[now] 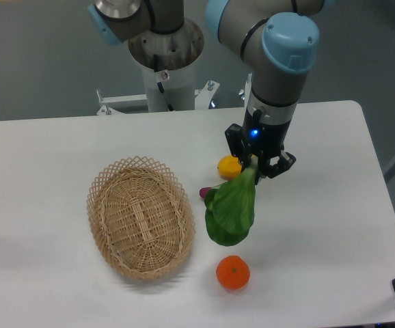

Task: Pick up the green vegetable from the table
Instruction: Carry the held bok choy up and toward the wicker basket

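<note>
The green vegetable (230, 210) hangs in the air above the table (320, 225), leaf down, its pale stalk pinched at the top. My gripper (255, 166) is shut on that stalk, just right of the table's middle. The dark green leaf dangles in front of the purple vegetable (203, 193) and hides most of it.
A wicker basket (141, 216) lies to the left of the hanging leaf. An orange (233, 272) sits below it near the front edge. A yellow-orange fruit (229, 166) lies behind my gripper, partly covered. The robot's base column (165, 68) stands at the back.
</note>
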Robot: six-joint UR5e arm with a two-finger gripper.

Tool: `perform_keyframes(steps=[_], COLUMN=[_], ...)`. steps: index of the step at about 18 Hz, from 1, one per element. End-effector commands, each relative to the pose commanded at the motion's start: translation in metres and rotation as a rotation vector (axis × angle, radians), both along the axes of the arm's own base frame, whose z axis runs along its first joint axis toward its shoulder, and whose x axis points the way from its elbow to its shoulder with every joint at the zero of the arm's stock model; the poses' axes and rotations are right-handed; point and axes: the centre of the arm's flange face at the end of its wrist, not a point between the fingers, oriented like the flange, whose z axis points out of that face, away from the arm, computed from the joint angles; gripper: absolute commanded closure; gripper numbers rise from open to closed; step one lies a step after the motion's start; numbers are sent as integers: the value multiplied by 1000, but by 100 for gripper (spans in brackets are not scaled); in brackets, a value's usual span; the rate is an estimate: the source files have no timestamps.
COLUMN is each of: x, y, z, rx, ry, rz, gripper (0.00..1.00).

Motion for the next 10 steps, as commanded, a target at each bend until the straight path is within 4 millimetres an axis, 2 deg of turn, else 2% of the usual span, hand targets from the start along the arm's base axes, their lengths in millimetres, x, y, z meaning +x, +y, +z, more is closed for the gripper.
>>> perform_keyframes(steps=[10], x=[2], y=[4], z=[0], rx=[0], ry=[0], rz=[-8], gripper=[74])
